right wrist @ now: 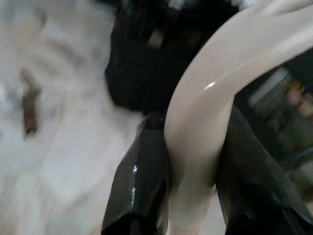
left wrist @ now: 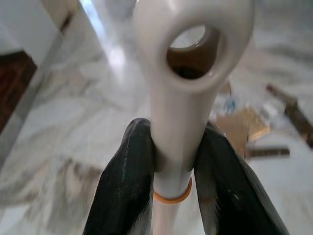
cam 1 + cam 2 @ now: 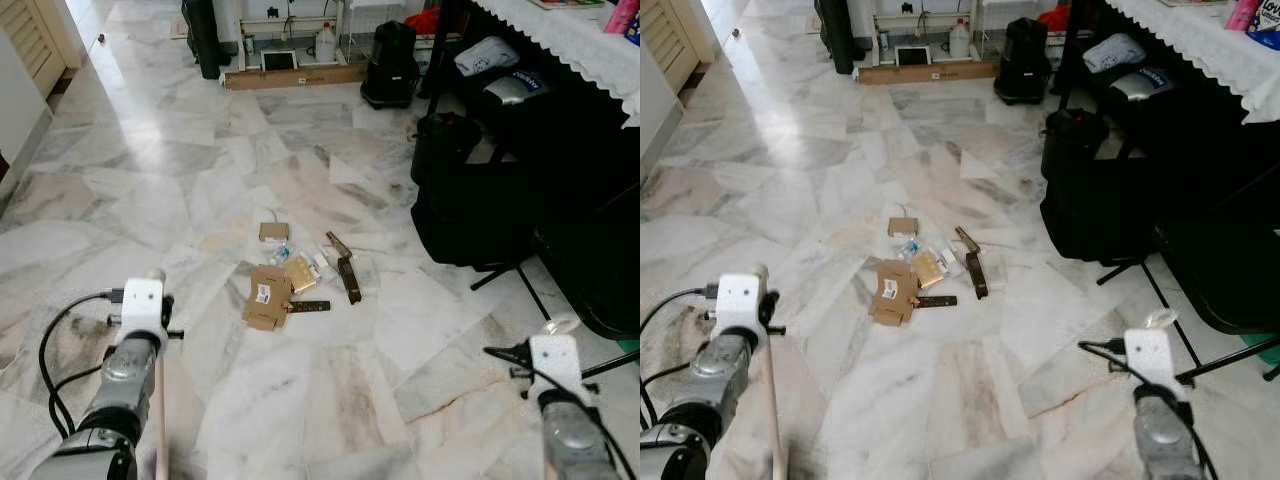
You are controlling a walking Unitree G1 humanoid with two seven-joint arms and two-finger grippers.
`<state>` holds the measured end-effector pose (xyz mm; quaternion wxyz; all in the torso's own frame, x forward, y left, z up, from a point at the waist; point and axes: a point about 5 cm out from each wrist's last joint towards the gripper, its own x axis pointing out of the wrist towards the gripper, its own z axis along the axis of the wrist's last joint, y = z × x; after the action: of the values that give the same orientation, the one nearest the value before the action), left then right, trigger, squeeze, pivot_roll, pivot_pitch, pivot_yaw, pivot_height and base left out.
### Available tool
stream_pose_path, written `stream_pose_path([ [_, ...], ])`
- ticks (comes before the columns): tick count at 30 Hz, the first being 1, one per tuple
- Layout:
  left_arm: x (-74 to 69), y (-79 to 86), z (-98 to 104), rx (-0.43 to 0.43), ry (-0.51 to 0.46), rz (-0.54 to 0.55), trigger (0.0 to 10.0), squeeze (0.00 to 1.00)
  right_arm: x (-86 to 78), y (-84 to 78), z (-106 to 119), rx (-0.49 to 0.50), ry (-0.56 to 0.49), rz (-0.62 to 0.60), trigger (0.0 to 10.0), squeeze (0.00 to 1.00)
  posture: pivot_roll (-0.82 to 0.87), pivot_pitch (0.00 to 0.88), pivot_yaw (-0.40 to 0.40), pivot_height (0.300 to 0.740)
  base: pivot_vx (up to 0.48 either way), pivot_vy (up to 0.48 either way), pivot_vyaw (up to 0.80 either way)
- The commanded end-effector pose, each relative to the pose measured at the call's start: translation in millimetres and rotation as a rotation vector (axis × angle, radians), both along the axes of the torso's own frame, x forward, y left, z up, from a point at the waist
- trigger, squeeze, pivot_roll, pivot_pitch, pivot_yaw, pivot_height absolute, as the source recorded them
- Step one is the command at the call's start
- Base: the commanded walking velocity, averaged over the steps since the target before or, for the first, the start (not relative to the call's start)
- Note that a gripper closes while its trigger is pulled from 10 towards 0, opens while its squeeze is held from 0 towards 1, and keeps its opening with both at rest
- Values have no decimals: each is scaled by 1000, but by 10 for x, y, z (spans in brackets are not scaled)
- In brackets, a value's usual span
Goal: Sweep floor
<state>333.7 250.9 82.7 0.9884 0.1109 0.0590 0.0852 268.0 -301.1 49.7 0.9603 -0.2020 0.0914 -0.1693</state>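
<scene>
Floor: pale marble, litter clustered mid-room ahead — cardboard scraps, a flat box, dark strips, bits of wrapper. Black bag and stand legs just to the right of the pile, under a cloth-draped surface.

Left gripper: fingers clamped on a cream handle just below its hanging loop, orange ring at the pinch. Shaft seen running down beside the left arm in the head view. Likely the broom.

Right gripper: fingers closed around a curved cream handle, probably the dustpan. View blurred.

Step in hand, as judged: approaching the pile, both tools gripped, no sweeping begun.

To do well:
- Close in until the pile sits well within broom reach.
- Set the pan down flat on the near side of the pile, lip to the marble.
- Short strokes toward the pan; start beyond the far box so nothing scatters.
- Keep strokes away from the bag and stand legs; light scraps could slide under them.
- Watch for the broom twisting in the pinch, given the high hold.
</scene>
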Motion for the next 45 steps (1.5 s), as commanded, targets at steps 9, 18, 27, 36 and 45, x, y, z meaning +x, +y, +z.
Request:
stream_pose_path([
  [9,176,-377,324,-28,-185,-138,10000,0,252,186,436,99,-281,-15,10000,0,28,80,-9,740,0,0,0],
  [18,142,-606,400,-41,-264,-209,10000,0,95,284,179,291,-271,-117,10000,0,37,104,-6,740,0,0,0],
  [27,174,-756,574,-52,-340,-264,10000,0,92,329,133,318,-260,-116,10000,0,38,116,-5,740,0,0,0],
  [36,114,-902,522,-98,-334,-335,10000,0,153,416,212,315,-297,-71,10000,0,30,107,1,740,0,0,0],
  [45,103,-976,555,-113,-338,-347,10000,0,162,498,209,311,-296,-34,10000,0,30,91,6,740,29,0,0],
])
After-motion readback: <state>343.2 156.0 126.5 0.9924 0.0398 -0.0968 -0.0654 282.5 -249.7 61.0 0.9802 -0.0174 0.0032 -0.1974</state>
